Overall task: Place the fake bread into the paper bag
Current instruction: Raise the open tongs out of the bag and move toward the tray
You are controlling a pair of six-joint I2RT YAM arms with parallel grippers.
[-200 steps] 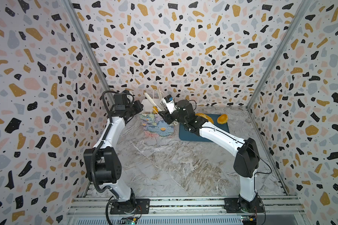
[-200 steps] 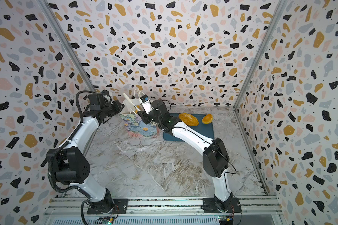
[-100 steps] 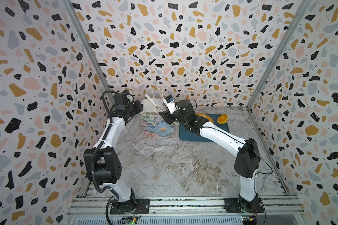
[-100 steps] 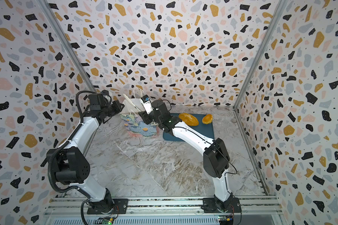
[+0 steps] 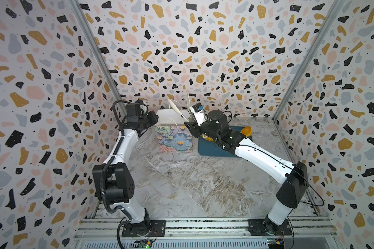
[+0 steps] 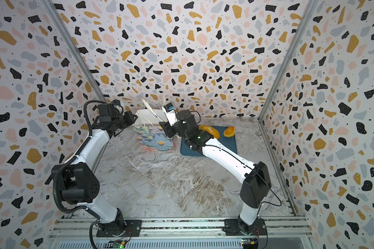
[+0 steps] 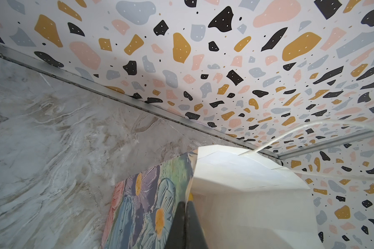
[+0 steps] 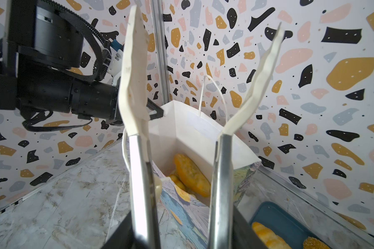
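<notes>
The paper bag [image 5: 175, 138] [image 6: 154, 140] stands upright at the back of the table, floral outside and white inside [image 8: 192, 129]. My left gripper [image 5: 157, 120] [image 6: 136, 118] [image 7: 185, 203] is shut on the bag's rim at its left side. Several pieces of fake bread [image 8: 192, 174] lie inside the bag. My right gripper [image 5: 179, 99] [image 6: 153, 98] [image 8: 206, 19] hangs above the bag's mouth, its long white-tipped fingers [image 8: 134, 64] open with nothing between them. A long loaf [image 6: 209, 130] [image 8: 266, 235] and a round bun [image 5: 246, 130] [image 6: 229, 131] lie on the tray.
The dark-teal tray [image 5: 212, 151] [image 6: 229, 144] [image 8: 283, 217] lies flat right of the bag, under my right forearm. The bag's white cord handles [image 8: 212, 86] stand up near my right fingers. The patterned back wall is close behind the bag.
My right gripper's fingers have spread a little wider and lifted slightly above the bag. The left gripper and the bag have stayed put.
</notes>
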